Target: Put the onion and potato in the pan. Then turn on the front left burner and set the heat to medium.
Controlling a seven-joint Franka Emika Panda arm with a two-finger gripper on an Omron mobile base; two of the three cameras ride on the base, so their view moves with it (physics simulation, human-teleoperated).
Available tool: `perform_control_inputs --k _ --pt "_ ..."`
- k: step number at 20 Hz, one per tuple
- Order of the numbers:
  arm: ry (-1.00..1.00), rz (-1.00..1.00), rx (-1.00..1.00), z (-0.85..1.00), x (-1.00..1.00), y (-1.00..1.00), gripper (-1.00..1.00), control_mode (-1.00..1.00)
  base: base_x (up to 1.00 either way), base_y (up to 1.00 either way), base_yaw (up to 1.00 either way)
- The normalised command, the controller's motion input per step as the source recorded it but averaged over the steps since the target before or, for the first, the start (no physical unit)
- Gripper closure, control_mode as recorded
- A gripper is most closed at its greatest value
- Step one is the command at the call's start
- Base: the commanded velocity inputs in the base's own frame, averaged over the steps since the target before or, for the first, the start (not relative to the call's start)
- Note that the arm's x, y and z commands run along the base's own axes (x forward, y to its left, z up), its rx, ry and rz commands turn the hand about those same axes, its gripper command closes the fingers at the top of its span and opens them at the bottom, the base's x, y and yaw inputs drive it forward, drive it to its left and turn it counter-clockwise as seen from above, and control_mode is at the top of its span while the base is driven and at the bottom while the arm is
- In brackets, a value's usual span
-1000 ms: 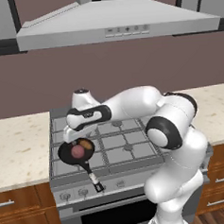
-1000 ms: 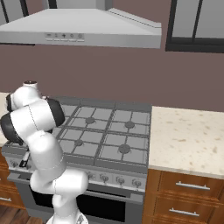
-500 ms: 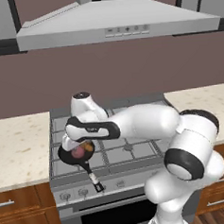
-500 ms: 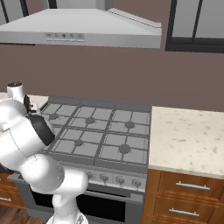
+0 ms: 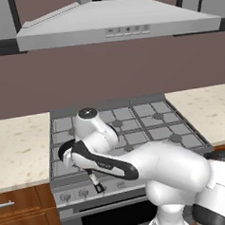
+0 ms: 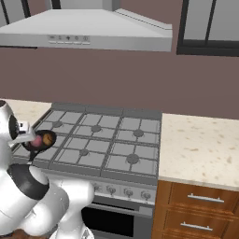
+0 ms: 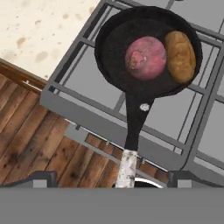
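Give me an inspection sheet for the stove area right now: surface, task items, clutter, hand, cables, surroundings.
Surface: grey gas stove with grid grates, speckled counter on both sides.
Job's things: pan sits on the front left burner cell; onion and potato both lie inside it, side by side. Burner cap hidden under the pan; no flame seen.
Clutter: nothing seen.
Hand: hand open, holding nothing, poised above the pan handle's whitish end.
Cables: nothing seen.
Surroundings: range hood overhead, wooden drawers below the counter, knobs along the stove front.
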Motion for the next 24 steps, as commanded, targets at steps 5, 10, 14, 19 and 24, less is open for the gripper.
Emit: perform_control_inputs --k 5,10,14,19,24 --pt "-0.03 -0.27 0.06 0.1 -0.51 0.0 -1.0 -1.0 0.0 0.0 0.0" --pt "-0.09 -0.26 0.08 0.0 -0.61 0.01 -1.0 -1.0 0.0 0.0 0.0" --pt "-0.17 -0.27 0.06 0.0 -0.52 0.2 -1.0 -1.0 0.0 0.0 0.0" --pt "-0.24 -0.23 0.04 0.0 -0.48 0.34 -1.0 -1.0 0.0 0.0 0.0" --pt "-0.3 -0.2 0.02 0.0 -0.4 0.38 -1.0 -1.0 0.0 0.0 0.0"
